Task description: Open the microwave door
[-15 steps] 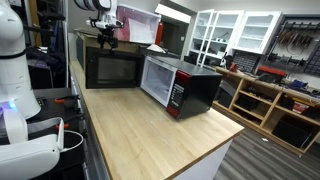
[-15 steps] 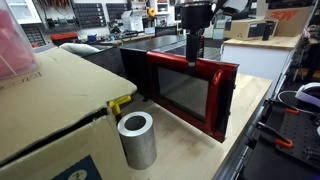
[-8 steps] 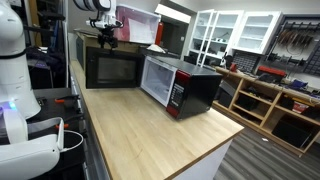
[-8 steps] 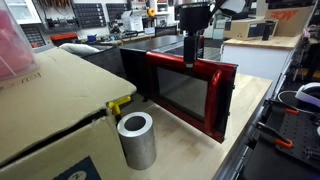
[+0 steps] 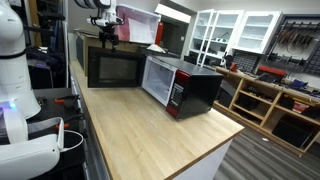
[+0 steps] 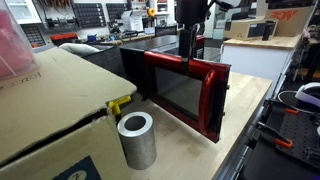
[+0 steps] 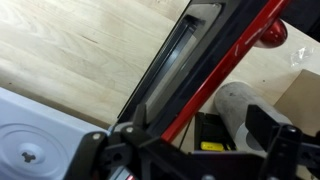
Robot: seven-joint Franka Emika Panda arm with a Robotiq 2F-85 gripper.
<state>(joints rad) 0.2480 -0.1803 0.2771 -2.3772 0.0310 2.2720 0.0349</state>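
Cardboard box (image 6: 50, 100) and metal cylinder (image 6: 137, 140) are sitting beside the microwave door (image 6: 185, 95), which is standing well ajar above the tabletop (image 6: 248, 115); fingers (image 6: 187, 45) are meeting its top edge, not gripping it. Swinging wider likely follows.

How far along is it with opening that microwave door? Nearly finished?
Mostly done: the microwave door stands swung far out from the microwave, its black inner face showing. In hand: nothing; the gripper sits at the door's top edge and straddles it in the wrist view; it's open, not squeezing. Left: probably swinging it a bit wider, then backing away.
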